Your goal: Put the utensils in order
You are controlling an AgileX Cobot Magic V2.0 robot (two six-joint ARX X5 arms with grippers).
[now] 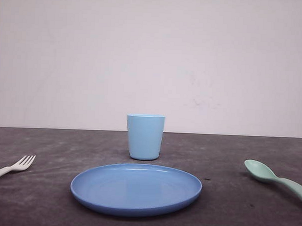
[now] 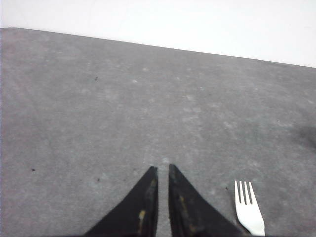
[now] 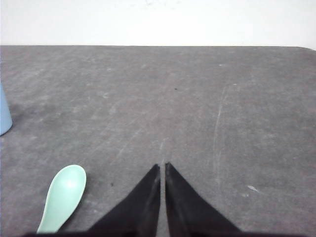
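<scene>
Your left gripper (image 2: 163, 170) was closed and empty; the white fork (image 2: 249, 212) lay just beside it, tines forward. Your right gripper (image 3: 162, 168), also closed and empty, had the mint-green spoon (image 3: 63, 196) near, bowl forward. Each arm was nearest its own utensil.

My view forward cuts off the fork (image 1: 13, 167) handle at the left edge and the spoon (image 1: 276, 179) handle at the right. My wrist views crop both handles too, and the cup (image 3: 4, 111) shows as only a sliver.
</scene>
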